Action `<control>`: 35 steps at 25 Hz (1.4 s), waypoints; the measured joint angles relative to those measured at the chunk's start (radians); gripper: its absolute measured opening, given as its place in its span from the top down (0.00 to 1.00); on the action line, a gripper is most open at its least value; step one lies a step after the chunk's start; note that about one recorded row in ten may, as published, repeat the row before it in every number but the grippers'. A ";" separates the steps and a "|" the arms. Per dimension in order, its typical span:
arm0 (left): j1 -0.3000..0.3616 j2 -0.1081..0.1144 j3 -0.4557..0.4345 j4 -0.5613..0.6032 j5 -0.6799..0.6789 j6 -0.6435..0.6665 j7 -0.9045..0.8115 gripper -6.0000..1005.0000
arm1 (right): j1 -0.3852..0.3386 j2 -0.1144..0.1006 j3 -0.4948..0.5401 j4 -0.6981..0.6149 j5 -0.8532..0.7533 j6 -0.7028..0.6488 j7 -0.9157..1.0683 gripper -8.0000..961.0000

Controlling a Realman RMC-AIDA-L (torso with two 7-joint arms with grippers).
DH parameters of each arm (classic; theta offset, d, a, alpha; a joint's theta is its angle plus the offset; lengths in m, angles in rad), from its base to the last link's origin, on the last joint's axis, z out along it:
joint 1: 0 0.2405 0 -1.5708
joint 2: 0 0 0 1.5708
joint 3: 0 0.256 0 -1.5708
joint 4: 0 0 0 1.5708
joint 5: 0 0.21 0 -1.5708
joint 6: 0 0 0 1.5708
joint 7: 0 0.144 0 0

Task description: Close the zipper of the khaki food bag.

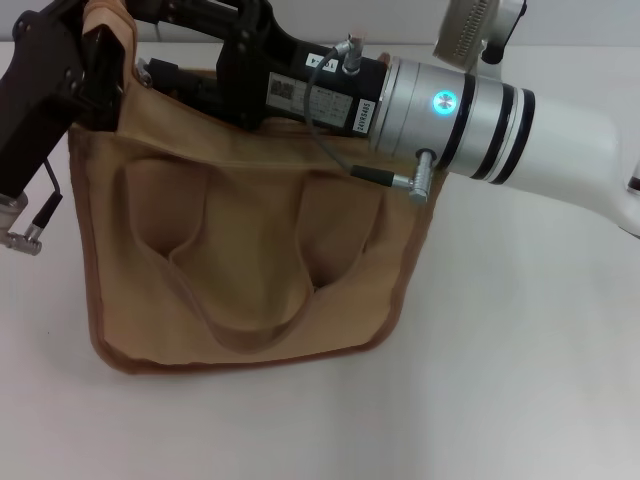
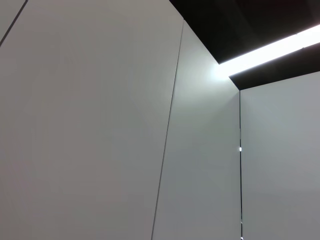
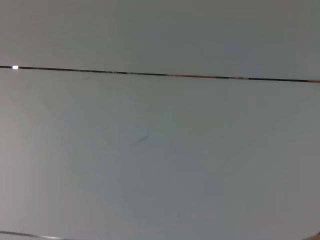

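The khaki food bag (image 1: pixel 250 240) stands on the white table, its broad side facing me in the head view, with a flat handle (image 1: pixel 245 335) hanging down its front. My left gripper (image 1: pixel 100 55) is at the bag's top left corner, shut on a raised strip of the bag's fabric. My right gripper (image 1: pixel 190 85) reaches in from the right and lies over the bag's top edge. The zipper and its pull tab are hidden behind the right arm. Both wrist views show only blank wall and ceiling panels.
The white table (image 1: pixel 500 380) stretches to the right of the bag and in front of it. My right arm's silver wrist (image 1: pixel 470 105) hangs over the bag's top right corner. A cable plug (image 1: pixel 25 235) dangles from the left arm beside the bag.
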 joint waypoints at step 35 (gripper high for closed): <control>0.003 0.000 0.000 -0.005 0.002 -0.004 0.010 0.97 | 0.047 0.000 -0.044 0.024 -0.005 0.029 0.005 0.80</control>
